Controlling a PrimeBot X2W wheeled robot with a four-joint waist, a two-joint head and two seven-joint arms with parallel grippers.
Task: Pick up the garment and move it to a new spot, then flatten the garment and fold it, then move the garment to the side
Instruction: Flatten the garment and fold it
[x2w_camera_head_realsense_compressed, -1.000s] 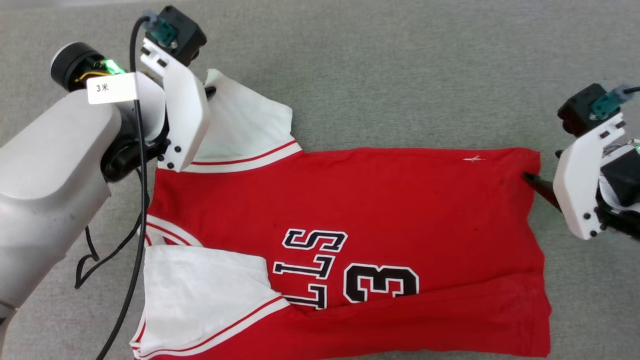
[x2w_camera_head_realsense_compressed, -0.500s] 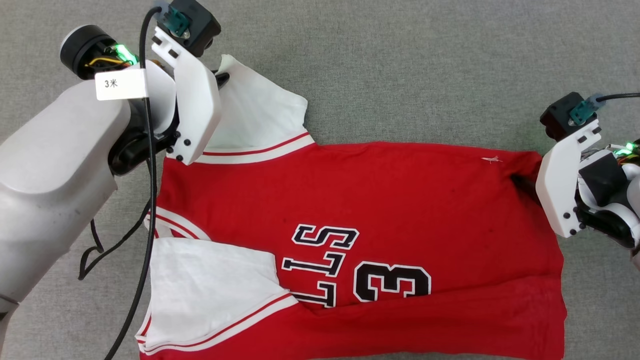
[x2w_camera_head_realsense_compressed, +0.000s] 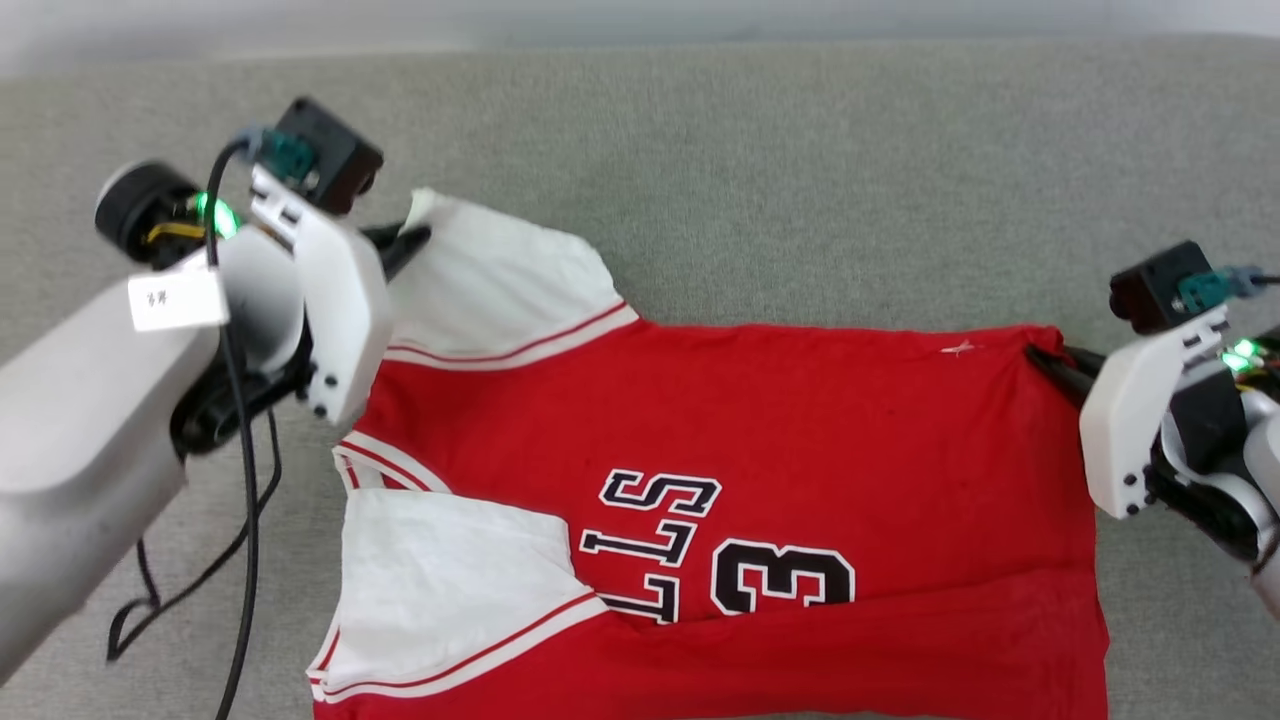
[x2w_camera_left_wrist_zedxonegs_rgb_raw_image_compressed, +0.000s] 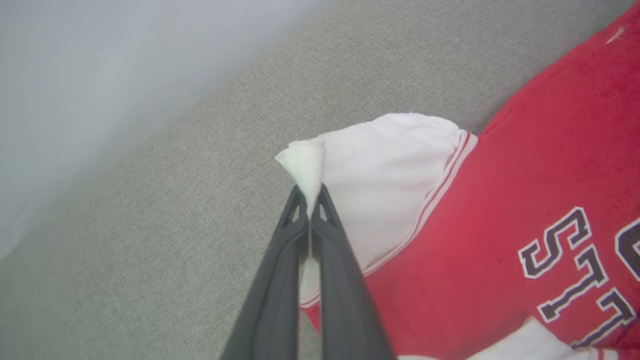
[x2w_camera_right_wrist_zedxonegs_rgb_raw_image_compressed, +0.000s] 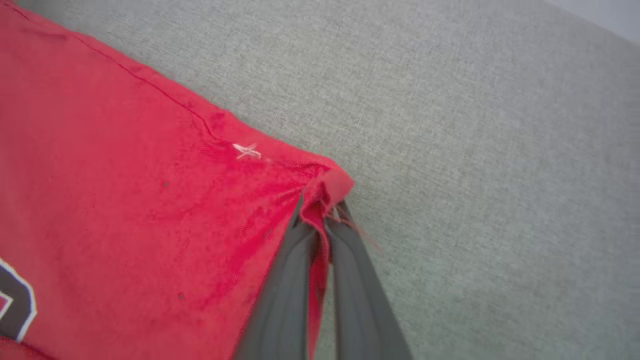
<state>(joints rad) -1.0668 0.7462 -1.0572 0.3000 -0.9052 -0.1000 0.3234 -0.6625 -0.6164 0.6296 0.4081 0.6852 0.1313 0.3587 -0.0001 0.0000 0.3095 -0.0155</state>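
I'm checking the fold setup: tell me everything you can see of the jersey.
The jersey is red, soft-looking cloth with white sleeves, striped trim and black white-outlined letters and a 3. It lies spread mostly flat on gray fabric, a fold crossing the lettering. The left gripper pinches a white sleeve tip; the right gripper pinches a red hem corner.

A red jersey (x2w_camera_head_realsense_compressed: 800, 420) is lying spread across the grey fabric surface (x2w_camera_head_realsense_compressed: 800, 150), with its collar end toward the robot's left and its hem toward the right. The left end effector (x2w_camera_head_realsense_compressed: 410, 240) is pinching the tip of the far white sleeve (x2w_camera_head_realsense_compressed: 500, 285), fingers together. The right end effector (x2w_camera_head_realsense_compressed: 1045, 362) is gripping the far hem corner. The near white sleeve (x2w_camera_head_realsense_compressed: 450, 565) is lying over the chest, partly covering the black letters (x2w_camera_head_realsense_compressed: 650, 530) beside a "3" (x2w_camera_head_realsense_compressed: 783, 577). A black cable (x2w_camera_head_realsense_compressed: 247, 520) is hanging from the left arm.
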